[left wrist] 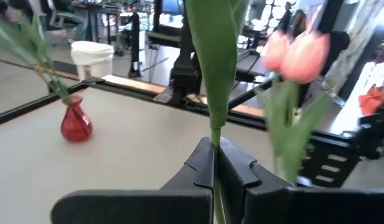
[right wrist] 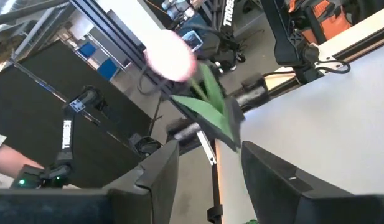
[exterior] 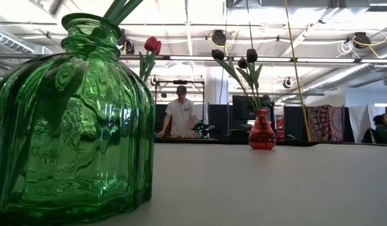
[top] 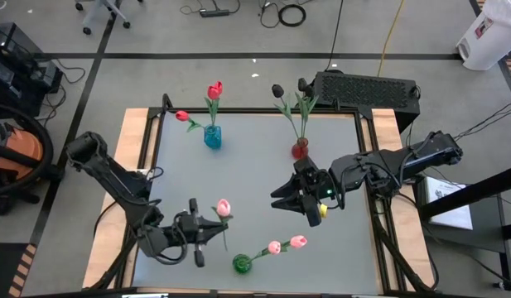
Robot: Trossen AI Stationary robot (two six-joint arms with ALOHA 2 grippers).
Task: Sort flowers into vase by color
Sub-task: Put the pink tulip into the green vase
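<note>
Green vase (exterior: pixel 71 119) cut off at frame edge; pink tulip (right wrist: pixel 170 56) blurred

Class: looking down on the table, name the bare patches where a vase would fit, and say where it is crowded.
Bare: the middle strip between the blue vase and red vase, and the far left edge. Crowded: the near side, where the left pincer, shut on a pink tulip, the open right pincer and the green vase gather.

- My two arms (top: pixel 114 178) are dark, nearly black.
- The table (top: pixel 255 190) is plain grey with a light wood edge.
- One vase is blue (top: pixel 212 137), one red (top: pixel 300 149), one green (top: pixel 241 263) with ribbed glass.
- The tulips are red (top: pixel 214 89), black (top: pixel 277 90) and pink (top: pixel 224 207), with green stems.
</note>
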